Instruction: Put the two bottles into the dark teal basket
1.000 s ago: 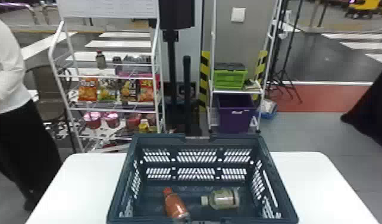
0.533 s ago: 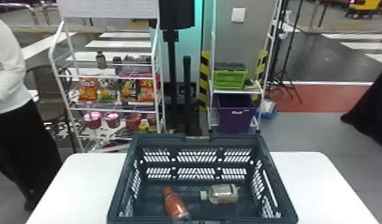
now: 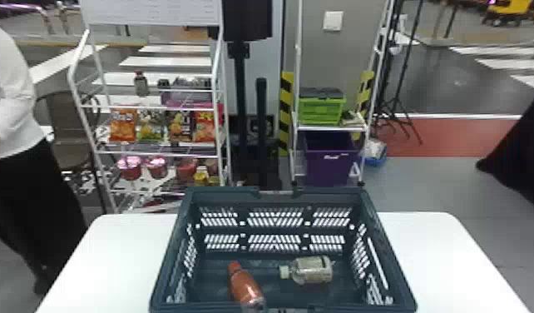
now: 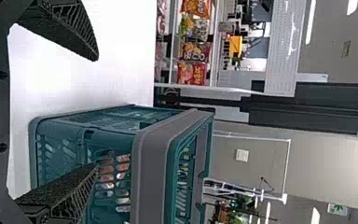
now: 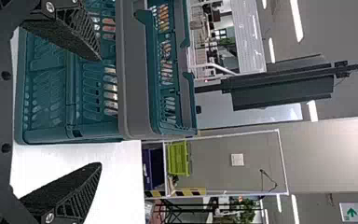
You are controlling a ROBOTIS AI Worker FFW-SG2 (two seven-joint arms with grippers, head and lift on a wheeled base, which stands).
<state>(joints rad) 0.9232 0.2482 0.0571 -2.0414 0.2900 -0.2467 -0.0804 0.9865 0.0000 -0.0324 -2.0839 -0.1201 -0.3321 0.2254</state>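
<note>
In the head view both bottles lie on their sides in the dark teal basket (image 3: 386, 245). The red-orange bottle (image 3: 246, 285) rests left of centre; the clear bottle with a pale cap (image 3: 312, 269) is to its right. My left gripper (image 4: 95, 112) stands open in the left wrist view beside the basket (image 4: 156, 154), nothing held between its fingers. In the right wrist view, my right gripper (image 5: 100, 112) is likewise open and without a thing in its grasp, near the basket's side (image 5: 135, 70).
A white table (image 3: 436, 249) carries the basket, with tabletop on both sides of it. Behind the table are a snack rack (image 3: 162, 150) and a shelf with a green crate (image 3: 320, 109) and a purple bin (image 3: 329, 160).
Inside the basket, the clear bottle has rolled or turned slightly between the earlier frames and now. The red-orange bottle and the basket look unmoved.
</note>
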